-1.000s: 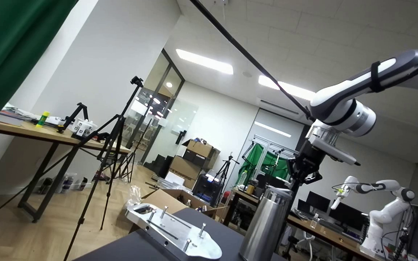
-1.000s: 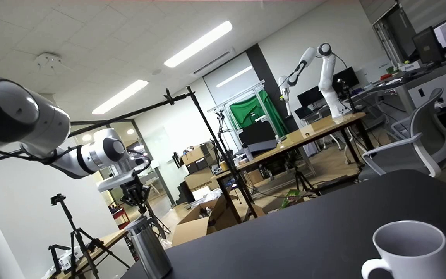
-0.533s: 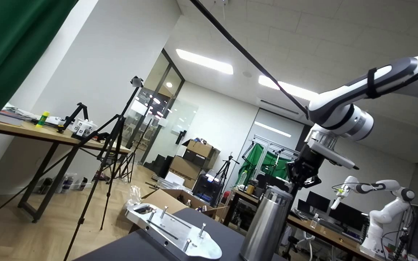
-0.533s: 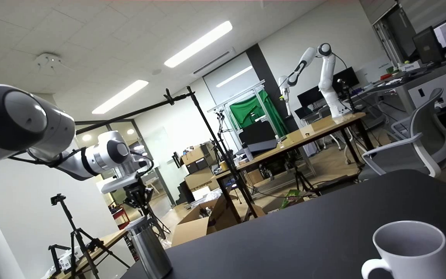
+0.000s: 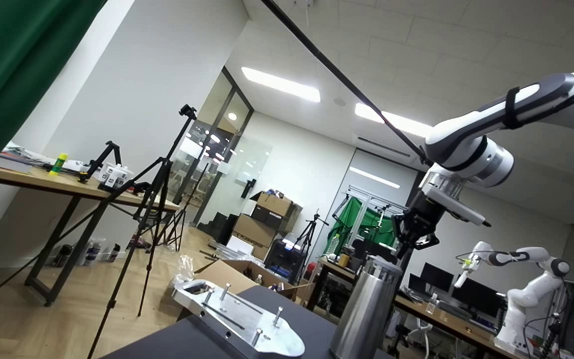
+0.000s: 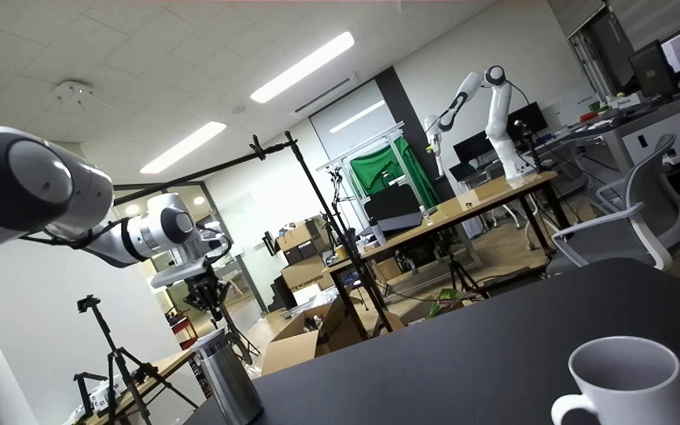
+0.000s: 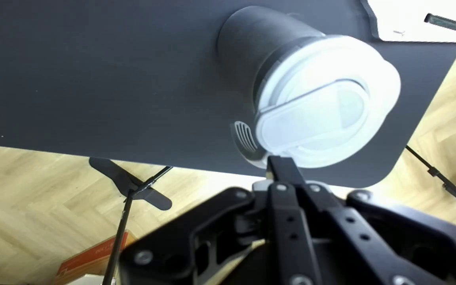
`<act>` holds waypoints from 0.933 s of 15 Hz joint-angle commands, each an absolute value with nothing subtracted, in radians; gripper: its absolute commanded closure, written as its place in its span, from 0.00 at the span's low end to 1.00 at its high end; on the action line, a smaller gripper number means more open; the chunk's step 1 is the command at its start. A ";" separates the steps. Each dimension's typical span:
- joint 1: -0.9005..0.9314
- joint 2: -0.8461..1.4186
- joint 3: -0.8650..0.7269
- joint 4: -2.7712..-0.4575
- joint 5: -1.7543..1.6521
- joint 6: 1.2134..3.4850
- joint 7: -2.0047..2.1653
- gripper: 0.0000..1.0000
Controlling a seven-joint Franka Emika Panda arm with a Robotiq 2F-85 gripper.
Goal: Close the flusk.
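The flusk (image 5: 365,309) stands upright on the dark surface (image 6: 434,354), a glare-washed pale lid (image 7: 331,65) on its top and an oblong flap (image 7: 311,116) across that lid; whether the flap is fully down I cannot tell. Just above the flusk's top edge hangs the hand (image 7: 286,170), clenched, fingers (image 7: 285,202) together and pointing down; I cannot tell whether they touch the flusk. A ridged grey tab (image 7: 246,136) juts from the flusk near its top. A metal plate (image 5: 247,311) with upright bolts (image 5: 278,316) sits near the flusk, and a white mug (image 6: 641,401) stands well apart from it.
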State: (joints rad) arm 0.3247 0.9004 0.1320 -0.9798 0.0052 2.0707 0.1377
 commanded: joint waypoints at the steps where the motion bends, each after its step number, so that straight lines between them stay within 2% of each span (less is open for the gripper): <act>1: 0.329 0.814 0.122 -1.019 0.000 2.032 0.174 0.70; 11: 0.294 0.495 0.106 -1.448 0.030 2.119 0.243 0.01; 13: 0.283 0.437 0.106 -1.548 0.047 2.141 0.251 0.00; 14: 0.291 0.541 0.114 -1.391 0.022 2.102 0.221 0.07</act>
